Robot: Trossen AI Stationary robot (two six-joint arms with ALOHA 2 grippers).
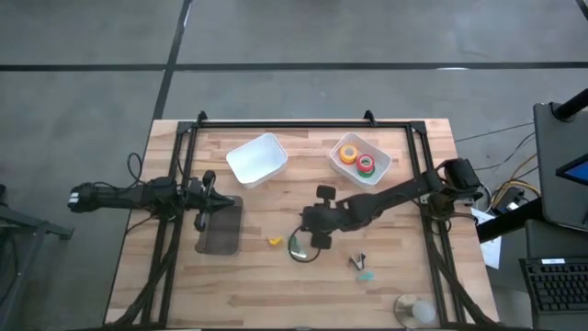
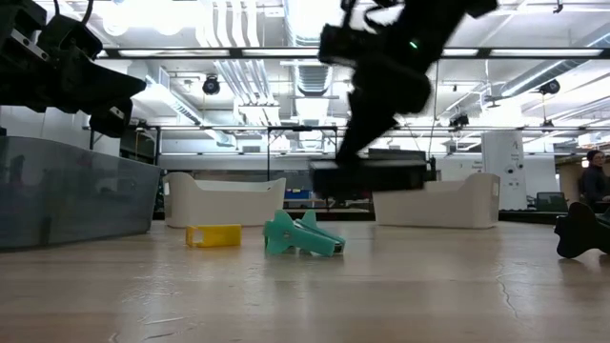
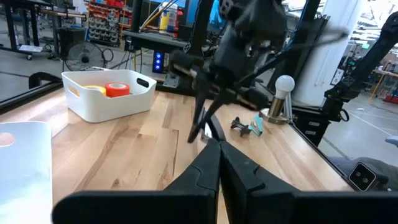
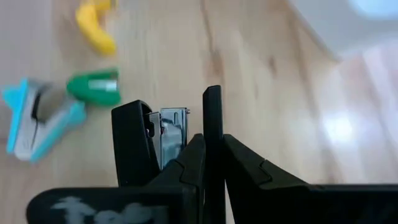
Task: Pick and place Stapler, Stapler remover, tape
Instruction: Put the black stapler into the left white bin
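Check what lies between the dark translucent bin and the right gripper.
High view: a small yellow claw-shaped staple remover, beside the right gripper holding the black stapler.

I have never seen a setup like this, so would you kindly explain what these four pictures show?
Two dark robot arms work at a wooden table. One camera looks straight down, one sits level with the tabletop, and one rides on each wrist. The right gripper is shut on the black stapler, lifted above mid-table. The left gripper waits shut by a dark bin. A white tray holds tape rolls; another white tray looks empty. Small yellow and teal staple removers lie on the wood.
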